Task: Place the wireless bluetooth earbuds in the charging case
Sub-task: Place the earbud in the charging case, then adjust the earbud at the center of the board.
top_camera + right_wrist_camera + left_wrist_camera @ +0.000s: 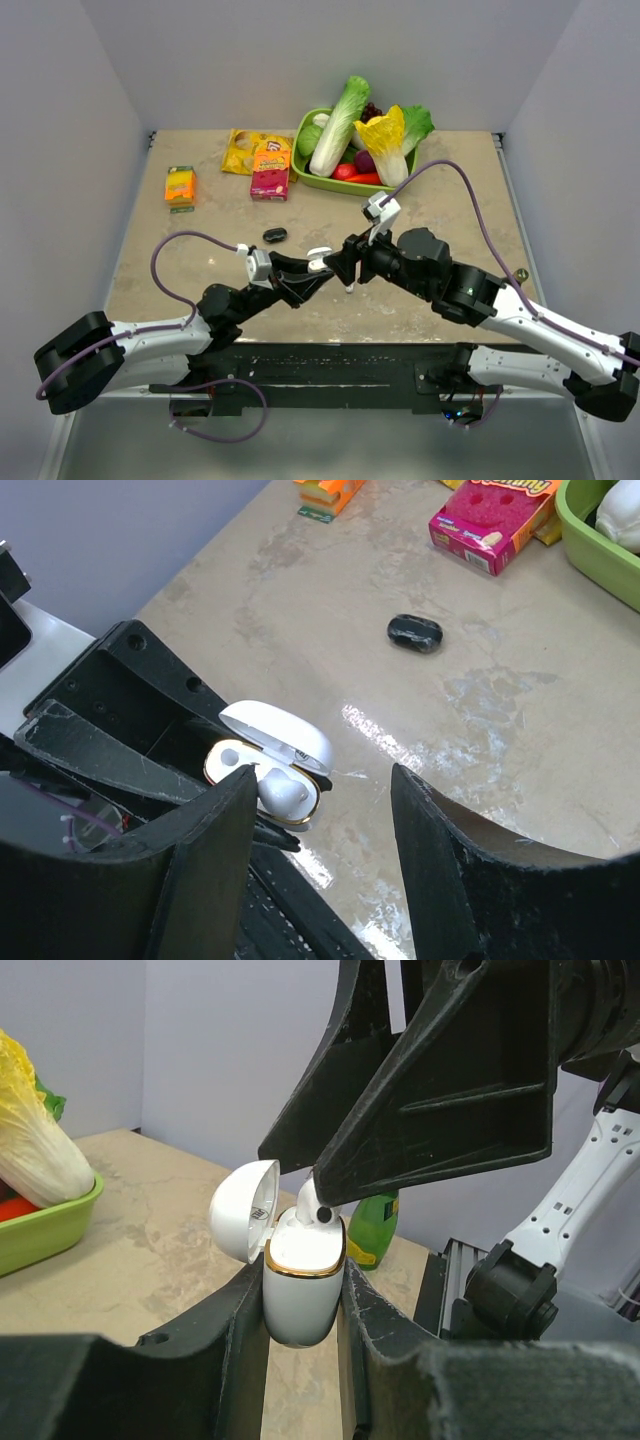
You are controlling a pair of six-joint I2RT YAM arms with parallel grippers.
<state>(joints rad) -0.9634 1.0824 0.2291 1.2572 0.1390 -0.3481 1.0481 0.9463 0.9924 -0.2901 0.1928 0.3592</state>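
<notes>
Two grippers meet at centre of the top view: left gripper (318, 268) clamped on the upright, lid-open charging case (298, 1310); right gripper (320, 778) spread wide, empty, above it; earbud (282, 790) sits proud in the case, so a straight, gentle downward press seems required.

We've got white-shelled arms (150, 345) with chunky black joints (425, 255), purple cables (152, 268) looping off both.

The charging case (297, 1300) is glossy white plastic, gold-rimmed; the table (520, 710) is smooth, faintly shiny.
</notes>
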